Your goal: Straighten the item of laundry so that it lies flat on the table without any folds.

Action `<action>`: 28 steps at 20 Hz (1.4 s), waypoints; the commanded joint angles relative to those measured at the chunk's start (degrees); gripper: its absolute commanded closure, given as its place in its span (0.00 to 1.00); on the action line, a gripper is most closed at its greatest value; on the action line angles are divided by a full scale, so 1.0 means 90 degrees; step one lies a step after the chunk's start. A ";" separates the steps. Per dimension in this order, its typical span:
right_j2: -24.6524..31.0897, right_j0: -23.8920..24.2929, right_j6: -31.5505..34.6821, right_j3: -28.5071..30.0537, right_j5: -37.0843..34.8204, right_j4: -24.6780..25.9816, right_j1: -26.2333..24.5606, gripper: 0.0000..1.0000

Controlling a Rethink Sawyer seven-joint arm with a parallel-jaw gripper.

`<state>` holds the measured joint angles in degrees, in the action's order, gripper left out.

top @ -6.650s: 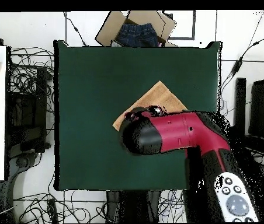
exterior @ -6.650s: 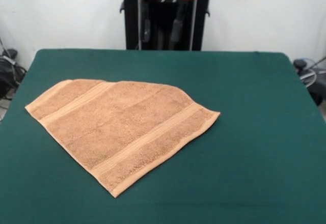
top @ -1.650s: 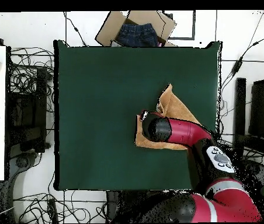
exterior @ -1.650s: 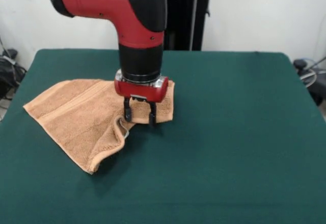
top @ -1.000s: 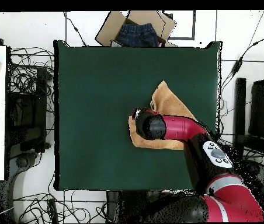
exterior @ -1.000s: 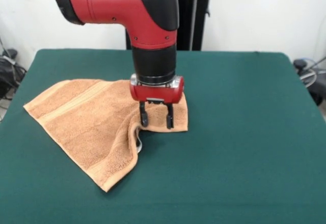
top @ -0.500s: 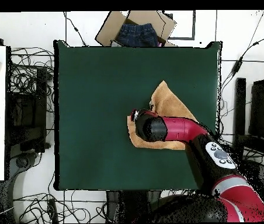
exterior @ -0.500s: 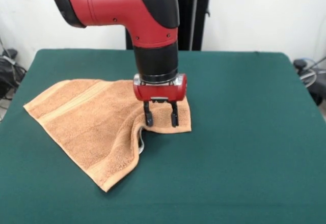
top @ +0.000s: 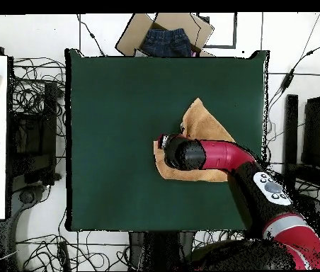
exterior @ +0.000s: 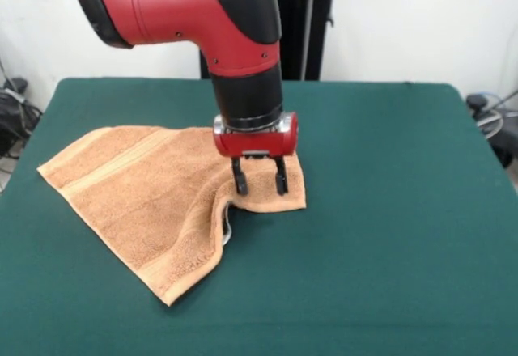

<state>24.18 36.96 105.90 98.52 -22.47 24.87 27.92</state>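
Note:
The item of laundry, an orange-tan towel (exterior: pixel 146 190), lies on the left half of the green table (exterior: pixel 388 210). Its right corner is drawn out flat toward the middle. A raised ridge runs down the cloth beside that corner, and the near edge curls under there. My gripper (exterior: pixel 261 186) hangs just over the drawn-out corner, open, with towel showing between the two fingers. In the overhead view the arm covers the gripper and much of the towel (top: pixel 205 120), which lies near the right side of the table (top: pixel 113 127).
A cardboard box holding blue jeans (top: pixel 164 39) sits just past the table's top edge in the overhead view. Cables and equipment lie on the floor around the table. The arm's red body rises over the towel's middle.
The gripper has carried the towel's folded-over corner rightward in the front view, spreading it out. In the last half second it has risen slightly, with the corner left lying on the table.

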 commanded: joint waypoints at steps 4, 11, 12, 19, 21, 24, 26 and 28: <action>0.1004 0.0129 -0.1328 0.0014 -0.2380 -0.0221 0.0845 0.00; 0.1331 0.0383 -0.1401 0.0035 -0.2923 -0.0150 0.1153 0.00; 0.1368 0.0419 -0.1376 0.0059 -0.2873 -0.0107 0.1134 0.00; 0.1297 0.0432 -0.0942 0.0155 -0.1903 0.0363 0.0591 0.00; 0.1215 0.0371 -0.0834 0.0110 -0.1782 0.0433 0.0507 0.00; 0.1084 0.0290 -0.0861 -0.0134 -0.1635 0.0591 0.0134 0.00; 0.0973 0.0200 -0.0819 -0.0211 -0.1515 0.0755 0.0028 0.00; 0.0872 0.0114 -0.0665 -0.0154 -0.1357 0.0890 0.0038 0.00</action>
<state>32.04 40.45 105.11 97.95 -39.02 27.02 32.65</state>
